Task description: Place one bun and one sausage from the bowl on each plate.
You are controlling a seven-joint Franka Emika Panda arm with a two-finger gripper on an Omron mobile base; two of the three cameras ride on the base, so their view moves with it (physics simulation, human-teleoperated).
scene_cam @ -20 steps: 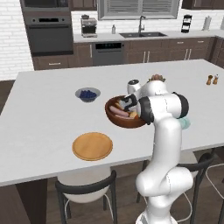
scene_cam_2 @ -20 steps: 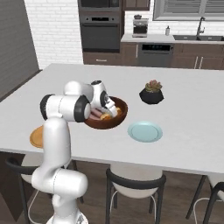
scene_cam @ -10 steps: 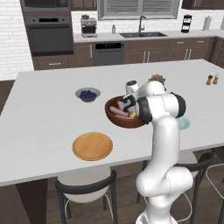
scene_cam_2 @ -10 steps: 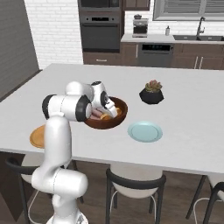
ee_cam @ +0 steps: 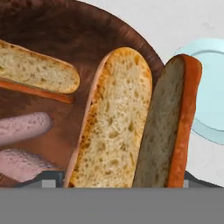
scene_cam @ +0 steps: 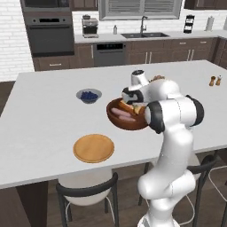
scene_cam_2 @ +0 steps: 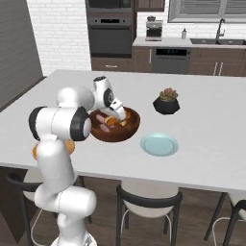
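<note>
Arm reaches down over the wooden bowl (scene_cam: pixel 127 116) mid-worktop (scene_cam: pixel 44 115); gripper (scene_cam: pixel 131 103) sits at about rim height, over the contents. In hand view a split bun (ee_cam: pixel 131 127) stands right in front of the camera, both halves open w/ crumb facing up, lifted up between the gripper's fingers. Fingertips barely show at the bottom corners either side of the bun, so the gripper looks spread wide around it and clamped on it. 2nd bun (ee_cam: pixel 37 72) lies at upper left of the bowl in that view. Two pink sausages (ee_cam: pixel 24 127) lie side by side on the bowl floor, left of the near bun.

Orange-tan plate (scene_cam: pixel 93 148) sits near the front edge of the worktop, left of the bowl in left base view, bare. Pale blue plate (scene_cam_2: pixel 159 144) just beside the bowl on the other side, bare too. Small grey bowl w/ blueberries (scene_cam: pixel 88 95) behind-left of the wooden bowl. Black plant pot (scene_cam_2: pixel 166 102) behind the blue plate.
</note>
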